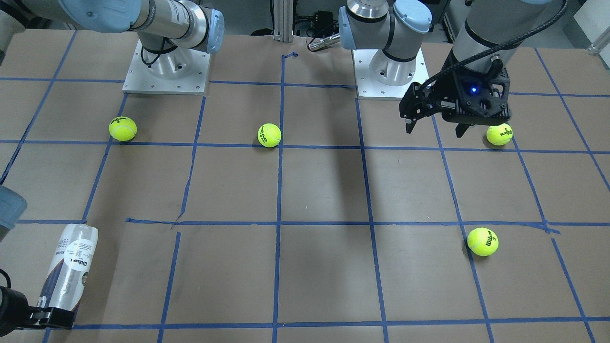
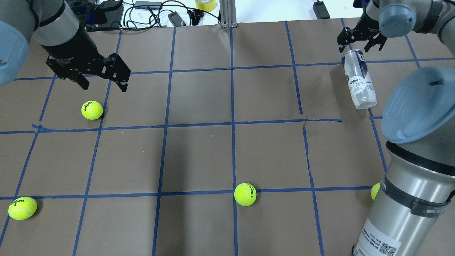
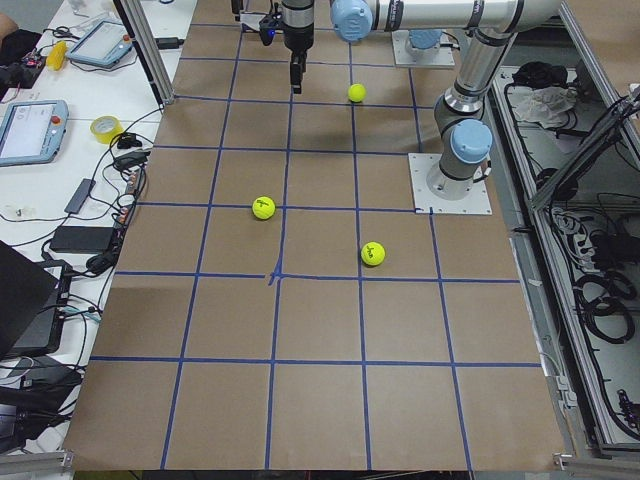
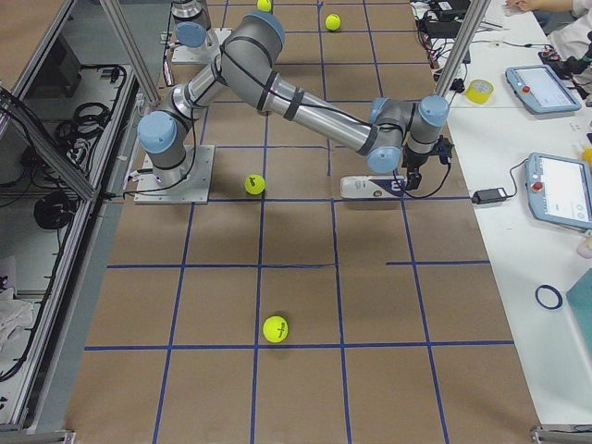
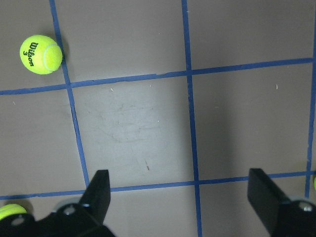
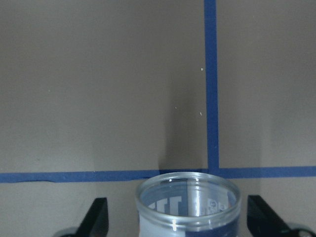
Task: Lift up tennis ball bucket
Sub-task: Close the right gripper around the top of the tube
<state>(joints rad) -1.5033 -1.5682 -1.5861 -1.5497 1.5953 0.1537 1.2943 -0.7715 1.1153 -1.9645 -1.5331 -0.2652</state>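
The tennis ball bucket [image 2: 359, 80] is a clear can with a white and navy Wilson label. It lies on its side at the far right of the table, and shows at lower left in the front-facing view [image 1: 69, 269]. My right gripper [image 2: 360, 42] is open at the can's far end. In the right wrist view the can's rim [image 6: 187, 202] sits between the two fingers [image 6: 98, 219], with a gap on each side. My left gripper [image 2: 103, 83] is open and empty, hovering above the table near a tennis ball [image 2: 92, 110].
Other tennis balls lie at the near left [image 2: 22, 208], near centre [image 2: 245, 194] and near right, half hidden behind my right arm [image 2: 374, 191]. Blue tape lines grid the brown table. Cables and devices line the far edge [image 2: 142, 10].
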